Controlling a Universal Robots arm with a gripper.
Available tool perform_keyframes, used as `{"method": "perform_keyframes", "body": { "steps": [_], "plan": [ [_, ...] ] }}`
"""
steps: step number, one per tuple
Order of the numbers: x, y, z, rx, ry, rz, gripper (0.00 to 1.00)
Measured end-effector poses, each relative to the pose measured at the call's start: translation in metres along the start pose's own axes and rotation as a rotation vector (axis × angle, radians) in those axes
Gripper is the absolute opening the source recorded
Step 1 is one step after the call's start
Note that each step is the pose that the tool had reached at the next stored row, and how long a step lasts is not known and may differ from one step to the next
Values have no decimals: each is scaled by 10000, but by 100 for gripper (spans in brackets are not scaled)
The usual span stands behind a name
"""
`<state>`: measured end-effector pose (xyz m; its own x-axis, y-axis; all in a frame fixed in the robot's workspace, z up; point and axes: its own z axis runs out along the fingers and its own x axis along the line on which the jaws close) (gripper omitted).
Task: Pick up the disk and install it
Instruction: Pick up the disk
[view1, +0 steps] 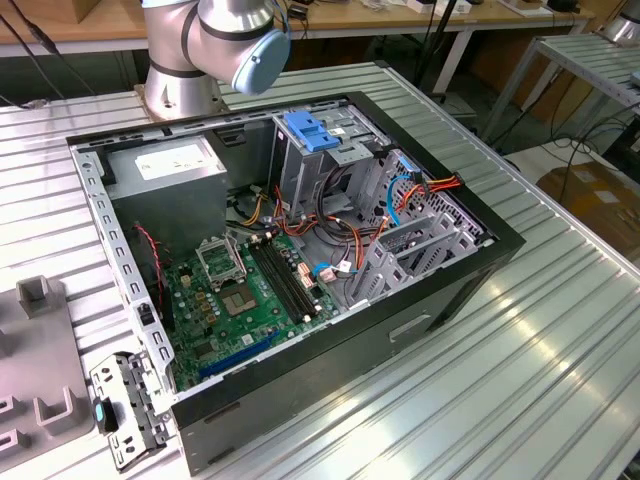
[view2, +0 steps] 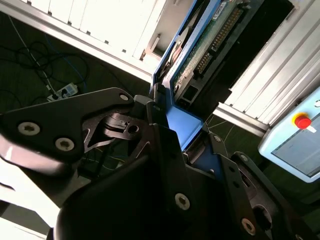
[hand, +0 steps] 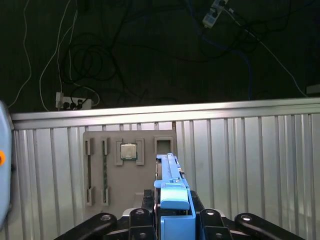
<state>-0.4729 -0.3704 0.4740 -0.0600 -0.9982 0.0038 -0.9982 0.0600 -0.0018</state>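
Pincer (hand: 172, 212) closed on disk (hand: 168, 172) by its blue rails | disk clear of tabletop (hand: 240, 160) | judgement: grip firmly, keep disk square to case (view1: 300, 400)

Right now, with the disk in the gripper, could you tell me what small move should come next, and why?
Probably a short carry toward the open computer case. In both wrist views the gripper is shut on the disk, lifted off the ribbed table, so the pick looks done; the case lies open with its silver cage exposed.
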Motion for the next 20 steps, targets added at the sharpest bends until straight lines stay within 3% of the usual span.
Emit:
{"method": "perform_keyframes", "body": {
  "steps": [5,20],
  "plan": [
    [-2,-35,0,0,0,0,37],
    [-16,-267,0,0,0,0,37]
  ]
}}
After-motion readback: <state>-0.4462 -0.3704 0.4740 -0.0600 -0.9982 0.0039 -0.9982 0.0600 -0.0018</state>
